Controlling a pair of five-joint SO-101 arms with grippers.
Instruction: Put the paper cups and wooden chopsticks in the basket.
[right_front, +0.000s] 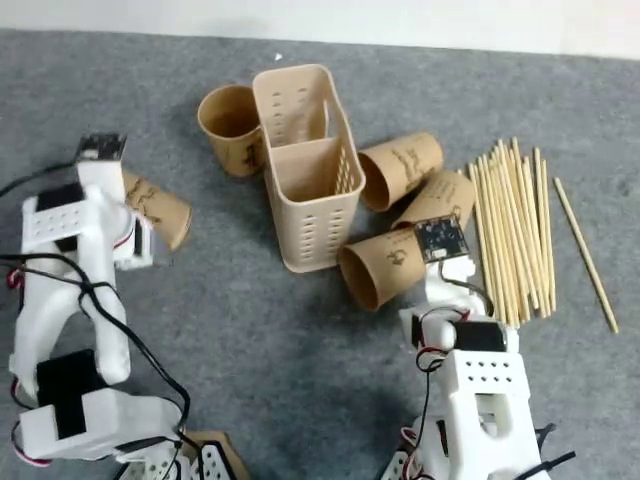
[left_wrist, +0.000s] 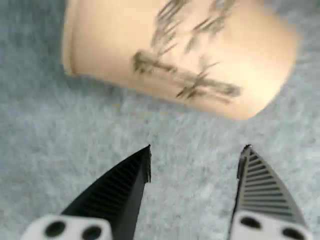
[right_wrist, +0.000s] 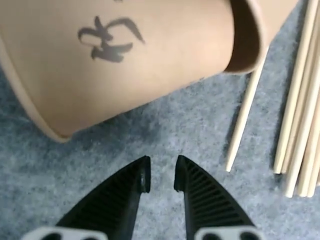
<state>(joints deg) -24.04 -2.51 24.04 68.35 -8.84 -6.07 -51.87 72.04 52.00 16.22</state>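
Observation:
A tan slotted basket (right_front: 305, 170) lies in the middle of the grey carpet. One paper cup (right_front: 230, 125) stands upright at its far left side. Another cup (right_front: 158, 208) (left_wrist: 180, 55) lies on its side by the left arm (right_front: 85, 215); my left gripper (left_wrist: 195, 162) is open just short of it, touching nothing. Three more cups lie right of the basket, the nearest (right_front: 385, 265) (right_wrist: 125, 60) just ahead of my right gripper (right_wrist: 161, 175), whose fingers stand a narrow gap apart and hold nothing. Wooden chopsticks (right_front: 515, 230) (right_wrist: 300, 100) lie in a pile at the right.
One chopstick (right_front: 585, 255) lies apart at the far right. The other two lying cups (right_front: 400, 168) (right_front: 438, 200) sit between basket and chopstick pile. Bare carpet spreads in front between the two arm bases. Cables trail along the left arm.

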